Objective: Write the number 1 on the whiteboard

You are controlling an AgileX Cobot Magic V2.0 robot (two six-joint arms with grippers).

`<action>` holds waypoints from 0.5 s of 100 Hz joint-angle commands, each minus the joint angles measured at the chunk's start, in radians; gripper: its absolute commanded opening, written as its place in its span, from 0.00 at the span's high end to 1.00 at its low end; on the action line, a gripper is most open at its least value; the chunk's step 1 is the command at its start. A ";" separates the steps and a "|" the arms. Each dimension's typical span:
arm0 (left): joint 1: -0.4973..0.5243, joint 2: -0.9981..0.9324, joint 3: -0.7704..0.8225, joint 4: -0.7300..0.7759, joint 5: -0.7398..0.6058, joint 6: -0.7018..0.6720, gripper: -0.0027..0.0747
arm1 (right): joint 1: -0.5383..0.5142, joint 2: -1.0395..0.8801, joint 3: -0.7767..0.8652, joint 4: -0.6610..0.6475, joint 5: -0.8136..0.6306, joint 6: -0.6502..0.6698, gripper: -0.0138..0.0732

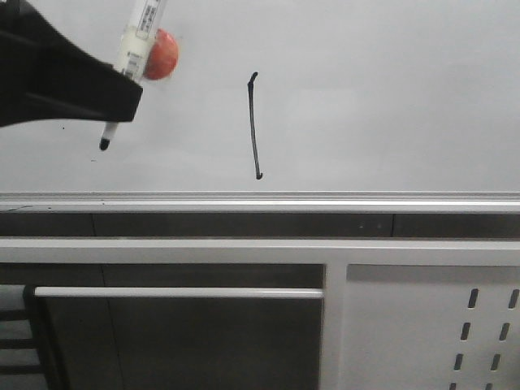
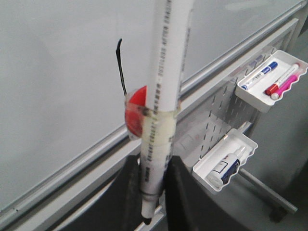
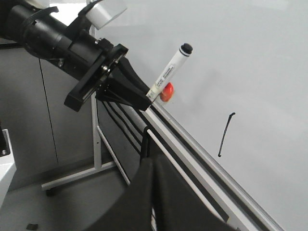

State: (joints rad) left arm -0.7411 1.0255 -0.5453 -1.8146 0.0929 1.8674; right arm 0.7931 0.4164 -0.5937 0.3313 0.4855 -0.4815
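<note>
The left hand (image 1: 122, 85), clamped on the marker (image 1: 138, 41) (tip off the whiteboard (image 1: 390, 97)), sits well left of the near-vertical number 1 (image 1: 254, 126); right hand's state I cannot tell.

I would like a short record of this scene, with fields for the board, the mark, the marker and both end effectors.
board: whiteboard, upright, silver frame along its lower edge
mark: number 1, one black, nearly vertical stroke
marker: white pen, tip bare, off to the stroke's left
left end effector: shut on the pen
right end effector: holds nothing visible, fingers together
trays: spare markers
</note>
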 commanded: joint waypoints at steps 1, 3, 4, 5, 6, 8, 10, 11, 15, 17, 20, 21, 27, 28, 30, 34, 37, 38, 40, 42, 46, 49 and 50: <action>-0.010 -0.009 -0.062 -0.036 0.023 0.035 0.99 | -0.007 0.005 -0.026 0.002 -0.079 0.001 0.90; -0.010 -0.007 -0.069 -0.036 0.020 0.045 0.99 | -0.007 0.005 -0.026 0.002 -0.079 0.001 0.90; -0.010 -0.007 -0.071 -0.036 0.020 0.049 0.99 | -0.007 0.005 -0.026 0.002 -0.079 0.001 0.90; -0.010 -0.007 -0.075 -0.036 0.018 0.055 0.99 | -0.007 0.005 -0.026 0.002 -0.079 0.001 0.90; -0.010 -0.007 -0.077 -0.036 0.018 0.058 0.99 | -0.007 0.005 -0.026 0.002 -0.079 0.001 0.90; -0.010 -0.005 -0.083 -0.036 0.018 0.066 0.99 | -0.007 0.005 -0.026 0.002 -0.079 0.001 0.90; -0.010 -0.005 -0.085 -0.036 0.015 0.067 0.99 | -0.007 0.005 -0.026 0.002 -0.079 0.001 0.90; -0.010 -0.003 -0.088 -0.036 0.012 0.067 0.99 | -0.007 0.005 -0.026 0.002 -0.079 0.001 0.90; -0.010 0.001 -0.092 -0.036 0.008 0.067 0.99 | -0.007 0.005 -0.026 0.002 -0.079 0.001 0.90; -0.010 0.003 -0.093 -0.036 0.005 0.067 0.99 | -0.007 0.005 -0.026 0.002 -0.079 0.001 0.90; -0.010 0.009 -0.093 -0.036 -0.001 0.067 0.99 | -0.007 0.005 -0.026 0.002 -0.079 0.001 0.90; -0.010 0.011 -0.093 -0.036 -0.003 0.067 0.99 | -0.007 0.005 -0.026 0.002 -0.079 0.001 0.90; -0.010 0.019 -0.093 -0.036 -0.023 0.067 0.99 | -0.007 0.005 -0.026 0.000 -0.079 0.001 0.90; -0.010 0.018 -0.093 -0.036 -0.026 0.067 0.99 | -0.007 0.005 -0.026 0.000 -0.079 0.001 0.90; -0.010 0.021 -0.093 -0.036 -0.037 0.064 0.99 | -0.007 0.005 -0.026 0.000 -0.079 0.001 0.90; -0.010 0.025 -0.093 -0.036 -0.048 0.064 0.99 | -0.007 0.005 -0.026 -0.002 -0.079 0.001 0.90; -0.010 0.027 -0.093 -0.036 -0.050 0.064 0.99 | -0.007 0.005 -0.026 -0.002 -0.079 0.001 0.90; -0.010 0.028 -0.093 -0.036 -0.050 0.064 0.99 | -0.007 0.005 -0.026 -0.002 -0.079 0.001 0.90; -0.010 0.030 -0.093 -0.036 -0.050 0.064 0.99 | -0.007 0.005 -0.026 -0.002 -0.079 0.001 0.90; -0.010 0.030 -0.093 -0.036 -0.048 0.064 0.99 | -0.007 0.005 -0.026 -0.002 -0.079 0.001 0.90; -0.010 0.030 -0.093 -0.036 -0.039 0.064 0.99 | -0.007 0.005 -0.026 -0.002 -0.079 0.001 0.90; -0.010 0.030 -0.093 -0.036 -0.034 0.064 0.99 | -0.007 0.005 -0.026 -0.002 -0.075 0.001 0.90; -0.010 0.030 -0.093 -0.036 -0.032 0.064 0.99 | -0.007 0.005 -0.026 0.000 -0.074 0.001 0.90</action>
State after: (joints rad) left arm -0.7428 1.0670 -0.6027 -1.8193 0.0283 1.9316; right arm 0.7931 0.4164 -0.5937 0.3290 0.4841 -0.4791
